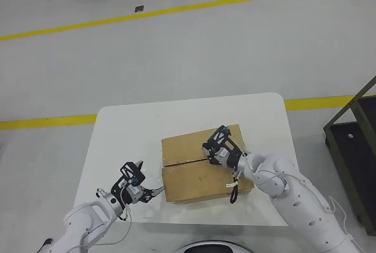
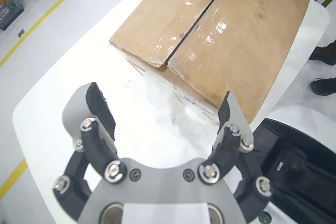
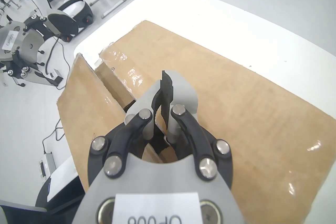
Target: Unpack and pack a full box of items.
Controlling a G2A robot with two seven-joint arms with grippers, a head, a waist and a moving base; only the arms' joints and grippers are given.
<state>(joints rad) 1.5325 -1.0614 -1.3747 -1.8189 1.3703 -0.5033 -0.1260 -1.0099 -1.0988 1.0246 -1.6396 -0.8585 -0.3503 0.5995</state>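
A brown cardboard box (image 1: pixel 200 167) lies on the white table (image 1: pixel 124 139), its two taped top flaps meeting along a middle seam. My right gripper (image 1: pixel 209 154) rests on top of the box at the seam, shut, with nothing visible between its fingers; in the right wrist view (image 3: pixel 164 86) the flap (image 3: pixel 86 104) beside it stands slightly raised over a dark gap. My left gripper (image 2: pixel 160 91) is open, low over the table just short of the box's near end (image 2: pixel 194 101); from above it sits at the box's front left corner (image 1: pixel 155 191).
A dark green rack (image 1: pixel 364 152) stands on the floor right of the table. Bare table runs left of and behind the box. A person's shoes (image 2: pixel 323 86) are on the floor near the table's edge. Another robot (image 3: pixel 23 51) stands further off.
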